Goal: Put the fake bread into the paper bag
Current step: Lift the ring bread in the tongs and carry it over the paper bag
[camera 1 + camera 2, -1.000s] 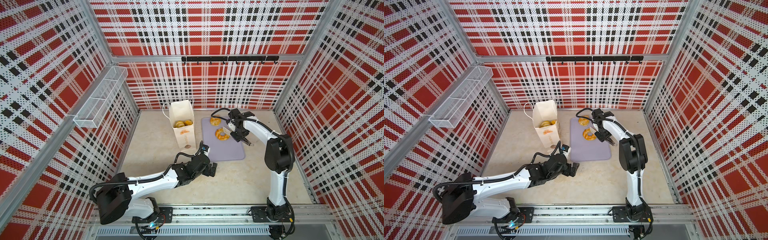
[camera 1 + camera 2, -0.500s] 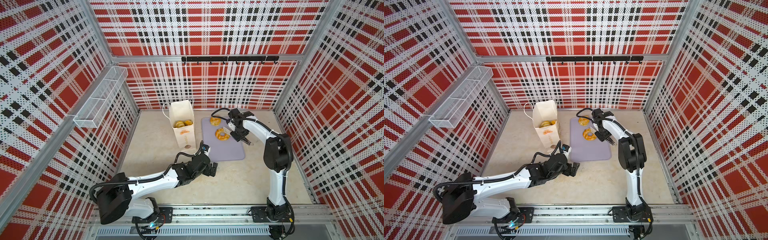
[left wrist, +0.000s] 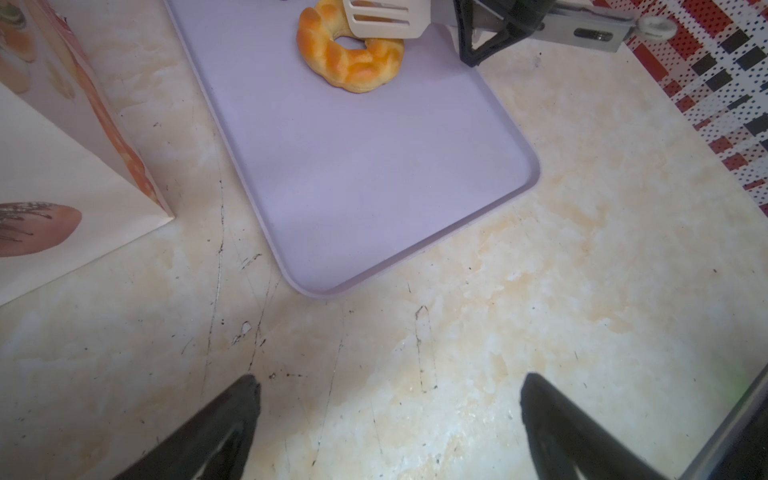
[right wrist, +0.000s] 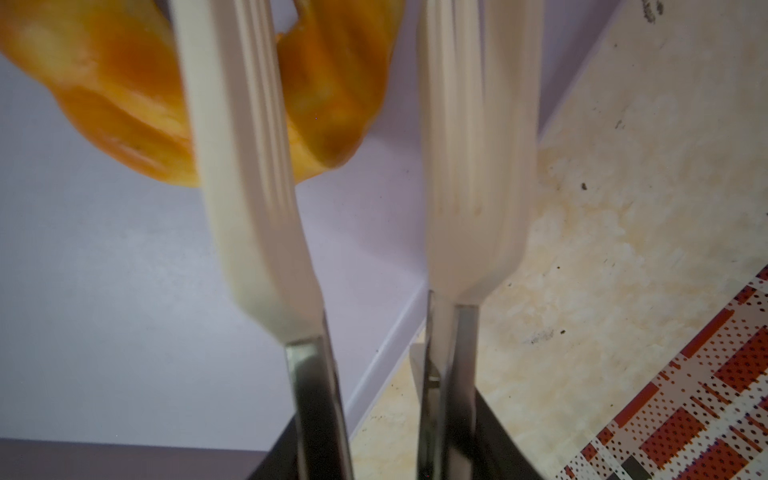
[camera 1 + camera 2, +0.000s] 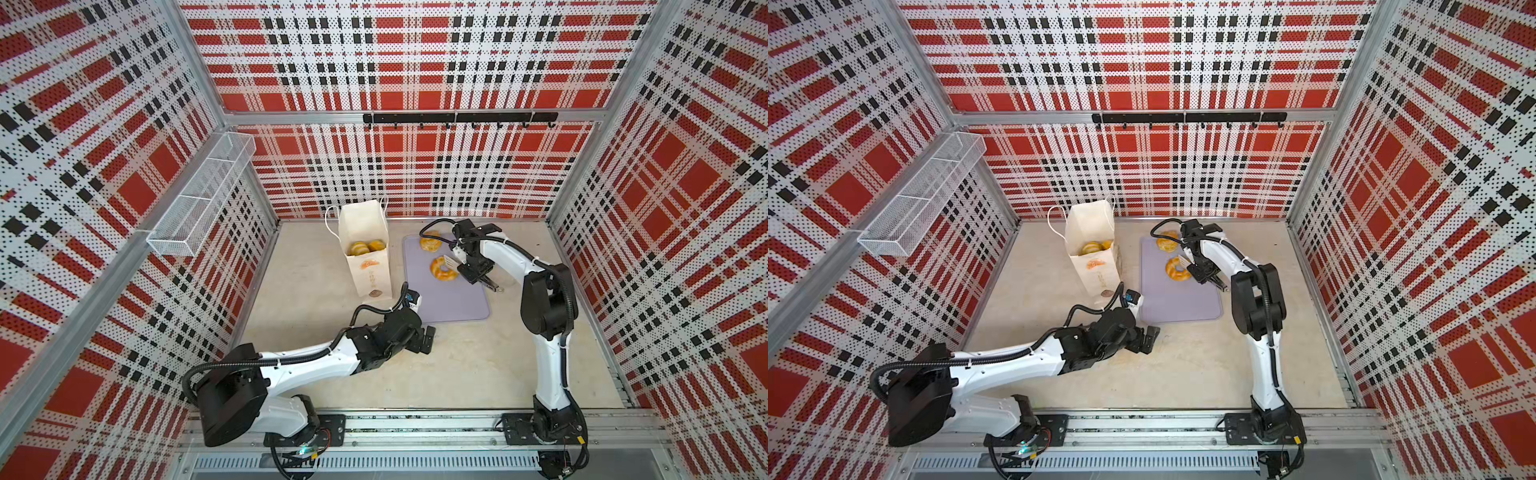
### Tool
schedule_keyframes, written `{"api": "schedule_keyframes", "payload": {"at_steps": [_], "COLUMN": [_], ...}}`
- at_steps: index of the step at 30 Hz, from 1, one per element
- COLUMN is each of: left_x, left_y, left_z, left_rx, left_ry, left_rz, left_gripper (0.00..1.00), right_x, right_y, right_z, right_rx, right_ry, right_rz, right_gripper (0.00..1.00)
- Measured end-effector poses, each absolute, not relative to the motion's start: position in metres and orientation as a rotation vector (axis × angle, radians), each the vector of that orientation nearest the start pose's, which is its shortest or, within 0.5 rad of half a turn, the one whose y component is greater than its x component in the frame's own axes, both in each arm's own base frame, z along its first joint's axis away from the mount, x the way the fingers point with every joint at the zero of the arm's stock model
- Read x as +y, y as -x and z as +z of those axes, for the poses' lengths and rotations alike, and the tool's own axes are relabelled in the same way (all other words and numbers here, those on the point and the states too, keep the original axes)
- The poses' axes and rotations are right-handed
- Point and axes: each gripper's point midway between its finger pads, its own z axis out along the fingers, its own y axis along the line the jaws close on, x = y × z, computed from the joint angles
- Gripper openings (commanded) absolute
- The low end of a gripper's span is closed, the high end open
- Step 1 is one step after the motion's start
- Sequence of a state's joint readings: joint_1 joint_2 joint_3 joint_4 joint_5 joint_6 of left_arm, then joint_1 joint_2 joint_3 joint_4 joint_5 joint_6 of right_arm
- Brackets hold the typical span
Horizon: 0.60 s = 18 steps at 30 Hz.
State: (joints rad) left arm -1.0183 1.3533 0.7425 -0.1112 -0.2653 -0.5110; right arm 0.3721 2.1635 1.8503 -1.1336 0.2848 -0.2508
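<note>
- Paper bag [image 5: 370, 274] upright, back-left on counter [image 5: 457, 365], mouth open, some bread [image 5: 359, 248] inside; thin rim, tongs snagging it could tip bag.
- Left end effector [image 3: 388, 382]: fingers wide apart, empty, over bare counter near tray [image 5: 449, 299] front corner; ample room.
- Second pastry [image 5: 430, 243] at tray back edge, near wall; tight.
- Ring bread [image 5: 442, 270] on tray; tongs [image 5: 451, 261] blades apart, one over its top. Glossy crust could squirt out.
- Right end effector [image 5: 473, 273] clamped on tongs.
</note>
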Motion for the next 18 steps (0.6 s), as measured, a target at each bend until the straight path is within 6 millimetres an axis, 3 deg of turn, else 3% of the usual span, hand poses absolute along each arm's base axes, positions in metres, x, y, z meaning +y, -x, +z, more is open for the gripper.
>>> {"api": "schedule_keyframes", "payload": {"at_steps": [7, 13, 18], "left_x": [-0.2984, -0.2983, -0.2983], "left_y": [-0.2369, -0.2370, -0.2369], "left_z": [0.1209, 0.1209, 0.1210], "left_rx": [2.271, 2.271, 2.271], "left_ry": [-0.445, -0.445, -0.445], "left_rz": [-0.499, -0.499, -0.499], "left_gripper": [0.99, 1.00, 1.00], "right_x": [0.1208, 0.1176, 0.1173], "right_y": [-0.4378, -0.4373, -0.4376], "right_z": [0.0738, 0.0724, 0.0728], "right_rx": [2.837, 2.840, 2.838], "right_ry": [0.911, 0.940, 0.940], "right_rz": [-0.436, -0.475, -0.479], "right_gripper": [0.37, 0.22, 0.21]}}
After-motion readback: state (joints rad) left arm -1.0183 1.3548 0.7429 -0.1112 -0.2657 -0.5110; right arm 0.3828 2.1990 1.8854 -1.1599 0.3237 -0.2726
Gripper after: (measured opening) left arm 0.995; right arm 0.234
